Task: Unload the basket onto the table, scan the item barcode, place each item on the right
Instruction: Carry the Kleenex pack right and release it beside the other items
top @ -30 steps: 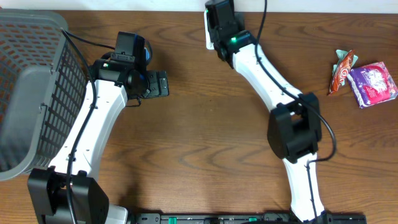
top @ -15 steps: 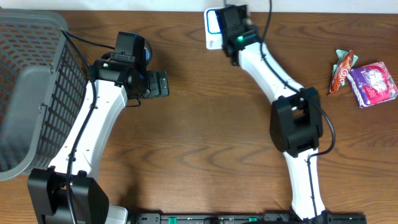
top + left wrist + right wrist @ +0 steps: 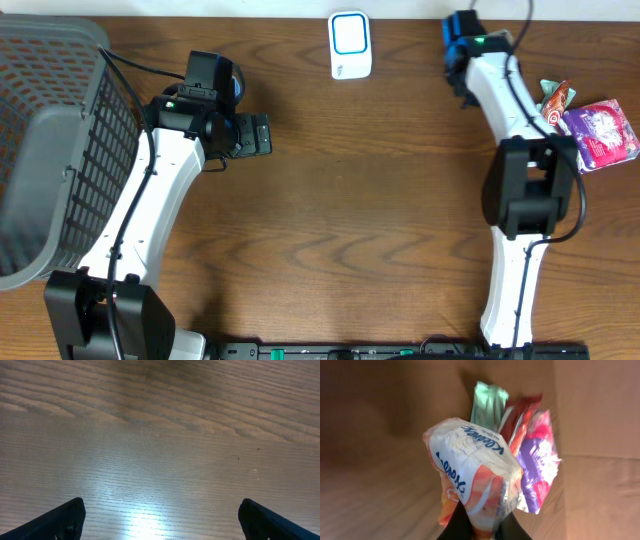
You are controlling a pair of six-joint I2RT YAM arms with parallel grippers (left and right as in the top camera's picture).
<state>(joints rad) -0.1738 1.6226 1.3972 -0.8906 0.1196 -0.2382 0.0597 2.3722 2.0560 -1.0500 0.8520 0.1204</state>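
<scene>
The right wrist view shows the right gripper [image 3: 482,529] closest of all. Its two dark fingers [image 3: 454,525] are squeezed tight on the bottom of a tissue pack [image 3: 470,475]. The pack is white with orange patches and blue letters. It sticks up out of the fingers. Behind it are three snack packs: a purple pack [image 3: 540,465], a red pack [image 3: 521,417] and a green pack [image 3: 489,402] at the very back. They look blurry, and it is hard to tell how far behind they are.

In the left wrist view, the left gripper [image 3: 160,512] has its fingers [image 3: 65,517] far apart, one in each bottom corner. Only the brown wooden table [image 3: 160,435] shows between them.

From above, the left gripper hangs over the left part of the table. It is near a grey basket [image 3: 40,150] that sits at the left edge. Farther back, the right gripper is at the far edge of the table. It is between a white and blue scanner [image 3: 350,45] and the snack packs on the right. The scanner lies flat and is well apart from the right gripper. The tissue pack is too hidden to make out from above.
</scene>
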